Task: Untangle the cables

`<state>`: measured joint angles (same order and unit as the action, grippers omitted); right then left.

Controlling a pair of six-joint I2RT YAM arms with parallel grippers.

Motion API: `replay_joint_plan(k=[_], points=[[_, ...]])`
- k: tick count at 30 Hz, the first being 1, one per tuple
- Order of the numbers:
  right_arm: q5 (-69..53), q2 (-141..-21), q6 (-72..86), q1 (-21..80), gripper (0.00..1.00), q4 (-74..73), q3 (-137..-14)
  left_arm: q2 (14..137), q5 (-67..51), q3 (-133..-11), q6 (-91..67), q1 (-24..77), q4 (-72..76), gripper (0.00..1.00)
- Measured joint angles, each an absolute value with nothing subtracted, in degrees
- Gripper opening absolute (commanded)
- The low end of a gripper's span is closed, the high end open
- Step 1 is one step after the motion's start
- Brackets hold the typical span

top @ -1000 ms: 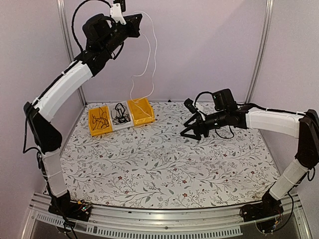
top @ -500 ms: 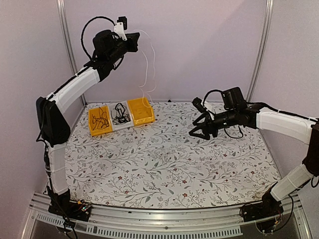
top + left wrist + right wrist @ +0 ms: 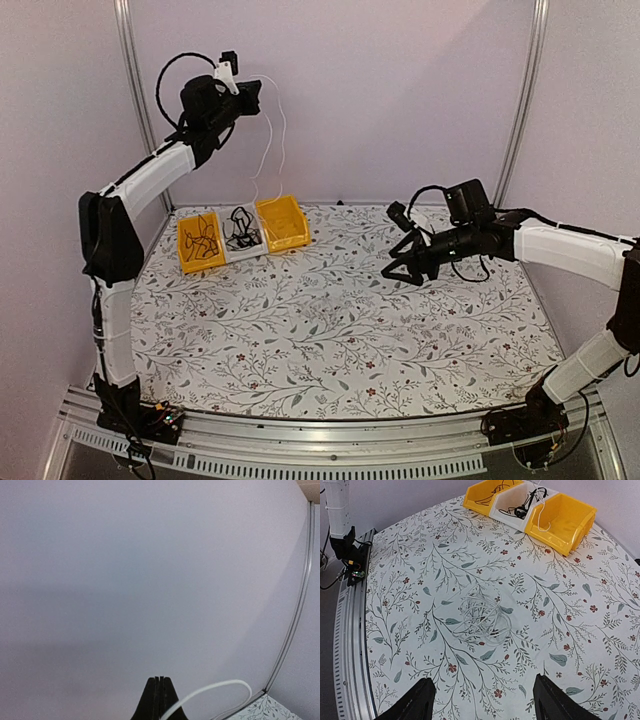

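Walls [image 3: 400,100] pale lilac, plain, closing the cell at the back and on both sides. Tabletop [image 3: 330,340] white with a grey leaf and small red flower print, filling the floor of the cell. Metal rail [image 3: 320,440] along the near edge, both arm bases bolted on it. Thin metal posts [image 3: 524,100] upright at the back corners.

Left arm [image 3: 150,180] white and black, reaching high up toward the back wall. Right arm [image 3: 560,245] stretched low from the right side toward the middle, above the tabletop.

Three bins in a row at back left, touching side to side: left yellow bin [image 3: 200,240], white bin [image 3: 240,235], right yellow bin [image 3: 282,222].

Left pincer [image 3: 255,90] high in the air above the bins, fingers [image 3: 159,700] pressed together, clamped on the white cable [image 3: 275,140]. Cable curving out from the fingertips in the left wrist view, then hanging down in a long loose loop to the left rim of the right yellow bin; inside or over the edge, cannot tell.

Right pincer [image 3: 395,272] spread wide, nothing in it, clear of the tabletop, pointing left and down.

Black cables [image 3: 205,235] bunched in the left yellow bin, more in the white bin. White coil [image 3: 480,617] of thin cord flat on the tabletop, well apart from the bins, ahead of the right pincer in the right wrist view.
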<state>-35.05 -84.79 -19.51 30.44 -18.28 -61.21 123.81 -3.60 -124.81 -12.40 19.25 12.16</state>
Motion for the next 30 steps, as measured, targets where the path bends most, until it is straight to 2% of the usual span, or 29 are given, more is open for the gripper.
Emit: replay_joint_plan(k=[14,18,25,30], points=[[-34.22,-84.79,-19.53,30.35,0.71,-18.24,-60.23,130.23,-6.04,-123.72,-15.75,18.68,14.39,0.00],[-34.11,-84.79,-19.53,30.35,0.71,-18.24,-59.51,130.56,-5.69,-119.79,-15.75,18.68,14.39,0.00],[-33.98,-84.38,-19.55,30.24,0.71,-18.24,-58.41,129.99,1.32,-109.01,-15.64,19.03,10.57,0.00],[-34.09,-84.27,-19.53,30.06,0.71,-18.22,-58.19,129.82,6.66,-106.56,-15.97,19.40,5.26,0.00]])
